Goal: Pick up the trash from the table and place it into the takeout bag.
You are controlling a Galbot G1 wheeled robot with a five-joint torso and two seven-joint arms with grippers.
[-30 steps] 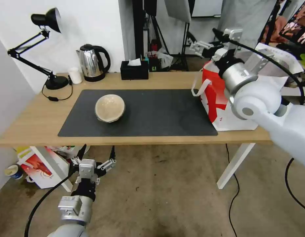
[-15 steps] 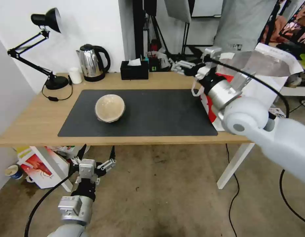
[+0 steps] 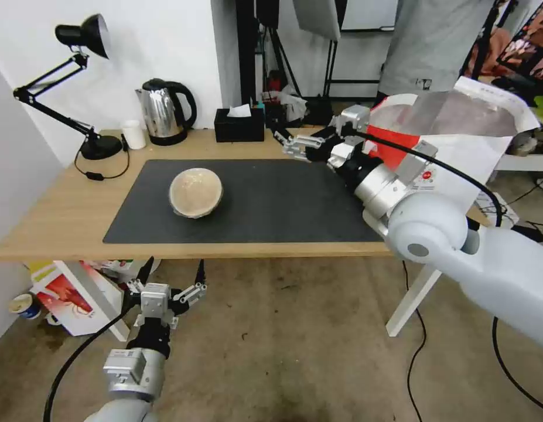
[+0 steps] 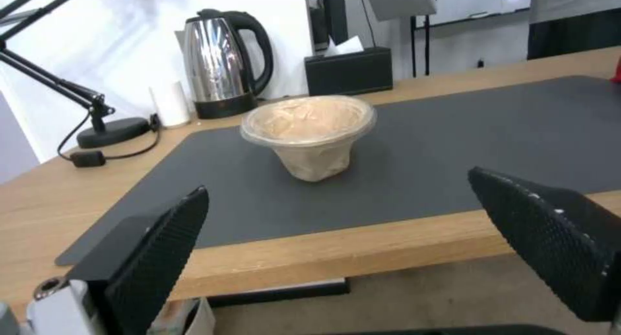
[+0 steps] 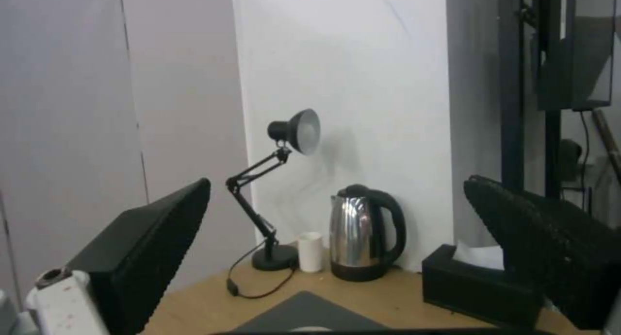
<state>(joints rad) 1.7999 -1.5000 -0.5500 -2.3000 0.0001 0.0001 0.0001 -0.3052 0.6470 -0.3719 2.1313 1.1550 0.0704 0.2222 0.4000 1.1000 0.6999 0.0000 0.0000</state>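
A shallow tan bowl [image 3: 195, 192] of trash stands upright on the left half of the dark grey mat [image 3: 283, 202] on the light-wood table [image 3: 66, 205]; the left wrist view sees the bowl [image 4: 309, 126] from the side. The takeout bag [image 3: 470, 158], white with red panels and foil lining, stands open at the table's right end. My right gripper [image 3: 287, 144] hovers open and empty over the mat's far right part, just left of the bag. My left gripper [image 3: 173, 268] hangs open in front of the table's front edge, pointing at the bowl, with its fingers [image 4: 155, 257] apart.
Along the table's back edge stand a black desk lamp [image 3: 86, 88], a small white cup [image 3: 133, 134], a steel kettle [image 3: 164, 111] and a black tissue box [image 3: 239, 124]. A white-and-red box [image 3: 69, 296] sits on the floor under the table's left end.
My right arm has swung from above the bag leftward and down over the mat's far right part. The left arm and the bowl have not moved.
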